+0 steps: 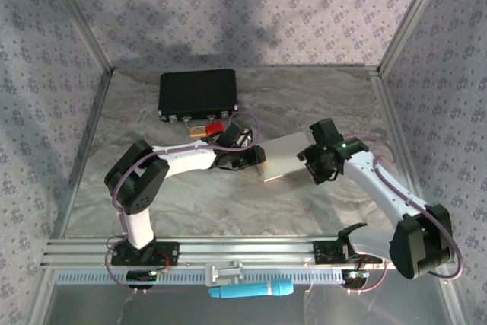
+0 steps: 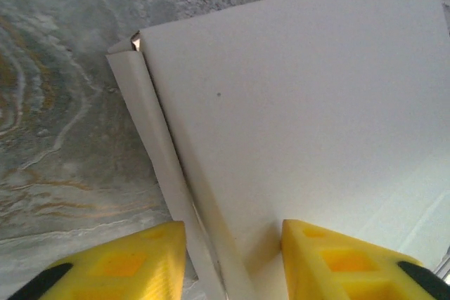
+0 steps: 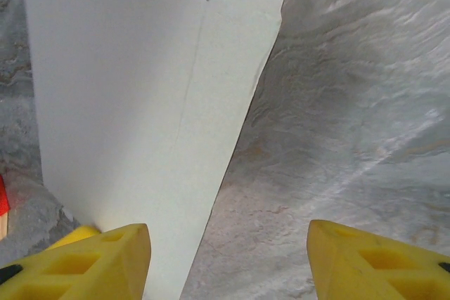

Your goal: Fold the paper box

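Note:
The paper box [image 1: 288, 154], a white cardboard piece, lies mid-table between my two grippers. My left gripper [image 1: 257, 159] is at its left end. In the left wrist view the yellow fingers [image 2: 140, 261] stand apart on either side of a raised, folded side wall of the paper box [image 2: 302, 103], with a narrow flap strip [image 2: 151, 145] beside it. Here the left gripper [image 2: 234, 261] is open around that wall. At the box's right end, my right gripper [image 1: 310, 164] is wide open. A white flap of the paper box [image 3: 119, 89] reaches down beside its left finger [image 3: 91, 261], and bare table lies between the fingertips of the right gripper [image 3: 228, 261].
A black rectangular case [image 1: 198, 93] sits at the back left, with a small red piece [image 1: 214, 128] and a tan block [image 1: 199, 132] in front of it. A blue tool [image 1: 251, 289] lies on the near rail. Patterned walls [image 1: 46, 74] enclose the marbled table [image 1: 228, 195].

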You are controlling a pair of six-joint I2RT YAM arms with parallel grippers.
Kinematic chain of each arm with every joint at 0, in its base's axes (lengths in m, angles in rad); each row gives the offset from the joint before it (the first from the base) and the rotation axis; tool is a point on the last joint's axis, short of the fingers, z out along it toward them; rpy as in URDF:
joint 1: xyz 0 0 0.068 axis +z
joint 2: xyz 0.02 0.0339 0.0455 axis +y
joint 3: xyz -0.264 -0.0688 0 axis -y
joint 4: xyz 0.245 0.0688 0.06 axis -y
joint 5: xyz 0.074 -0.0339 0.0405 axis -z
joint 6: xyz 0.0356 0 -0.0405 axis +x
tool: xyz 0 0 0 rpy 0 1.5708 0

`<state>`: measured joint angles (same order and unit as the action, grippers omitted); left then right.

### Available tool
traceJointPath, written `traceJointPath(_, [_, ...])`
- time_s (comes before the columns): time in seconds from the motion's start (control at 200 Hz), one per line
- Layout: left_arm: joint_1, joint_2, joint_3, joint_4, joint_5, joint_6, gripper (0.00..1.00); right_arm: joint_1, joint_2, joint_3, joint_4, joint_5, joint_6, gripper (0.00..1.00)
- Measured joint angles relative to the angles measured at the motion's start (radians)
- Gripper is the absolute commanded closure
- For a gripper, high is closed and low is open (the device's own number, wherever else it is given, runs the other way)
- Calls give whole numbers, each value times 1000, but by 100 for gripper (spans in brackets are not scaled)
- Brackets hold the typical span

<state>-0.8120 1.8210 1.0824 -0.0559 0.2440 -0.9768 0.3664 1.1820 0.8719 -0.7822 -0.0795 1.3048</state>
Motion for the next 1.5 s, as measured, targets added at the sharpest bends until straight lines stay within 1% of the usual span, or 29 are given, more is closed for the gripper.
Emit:
traceJointPath(0.05, [0, 4, 1, 0, 4, 4, 67, -24, -22, 13, -28, 5, -49, 38])
traceJointPath(0.11, [0, 7, 2, 0, 7, 8, 68, -63, -36, 34, -54, 4, -120, 38])
traceJointPath(0.19, [0, 9, 2, 0, 11, 11, 69, -140, -34, 66, -59, -3, -233, 37])
traceJointPath(0.26, [0, 13, 2, 1, 11, 15, 71, -211, -8, 93, -45, -16, -366, 37])
traceJointPath(0.32, [0, 16, 2, 4, 11, 18, 73, -265, 51, 126, -31, -37, -496, 40])
traceJointPath(0.39, [0, 16, 2, 5, 11, 22, 75, -301, 150, 173, -17, -56, -642, 41])
traceJointPath(0.48, [0, 16, 2, 4, 10, 26, 75, -315, 273, 210, 10, -95, -800, 42])
traceJointPath(0.605, [0, 17, 2, 4, 10, 29, 75, -316, 378, 222, 29, -145, -933, 44])
traceJointPath(0.72, [0, 18, 2, 4, 8, 34, 76, -316, 425, 227, 31, -172, -992, 44])
traceJointPath(0.849, [0, 18, 2, 4, 6, 43, 76, -317, 455, 229, 30, -171, -1028, 44])
traceJointPath(0.949, [0, 18, 2, 3, 6, 48, 74, -319, 475, 227, 32, -171, -1045, 46])
traceJointPath(1.009, [0, 19, 2, 3, 6, 52, 72, -319, 484, 222, 35, -172, -1052, 47])
traceJointPath(1.124, [0, 20, 4, -13, 3, 62, 63, -319, 508, 217, 45, -172, -1052, 53])
traceJointPath(1.234, [0, 20, 13, -52, -3, 77, 58, -318, 524, 217, 53, -173, -1051, 60])
traceJointPath(1.364, [3, 11, 16, -84, -4, 78, 57, -318, 528, 217, 57, -173, -1043, 64])
traceJointPath(1.499, [8, 6, 16, -86, 18, 74, 59, -318, 529, 217, 58, -180, -1039, 66])
